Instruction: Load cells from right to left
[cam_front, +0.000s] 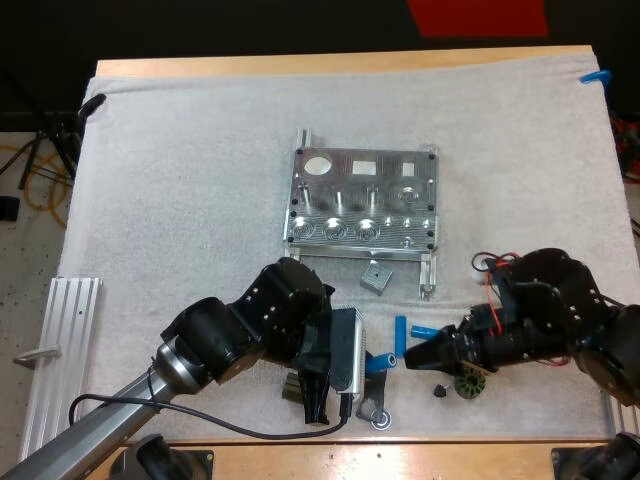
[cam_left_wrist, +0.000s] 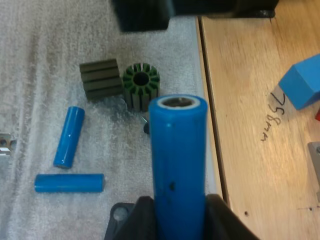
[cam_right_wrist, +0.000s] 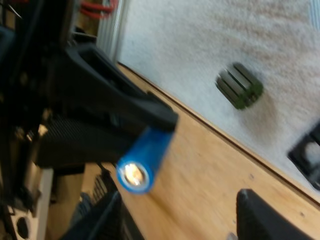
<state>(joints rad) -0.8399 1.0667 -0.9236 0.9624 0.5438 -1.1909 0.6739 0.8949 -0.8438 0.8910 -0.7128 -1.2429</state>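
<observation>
The wooden table (cam_front: 300, 66) carries a white mat (cam_front: 200, 150) that covers nearly all of it, and the metal fixture (cam_front: 360, 200) lies flat around the middle of the mat, its row of round pockets along its near edge. At the mat's near left corner lies an aluminium rail (cam_front: 60, 350), well apart from everything else. The left gripper (cam_front: 367, 364) is near and slightly left of the fixture, over the mat's near part, its two fingers clamped on a held blue cell (cam_left_wrist: 178, 150) from both sides; the cell lies roughly level, its free end pointing right. Facing that end, just to its right, is the right gripper (cam_front: 412, 357), with its fingers (cam_right_wrist: 260, 215) standing apart and touching nothing; the cell's end is close in front of them, not between them. Two loose blue cells (cam_front: 428, 331) rest on the mat just beyond the gap between the grippers, close together and at an angle to each other. A small metal block (cam_front: 374, 277) sits just near of the fixture's near edge. By the mat's near edge, under the right gripper, a green round part (cam_left_wrist: 141, 82) stands just beside a dark ribbed block (cam_left_wrist: 101, 79).
</observation>
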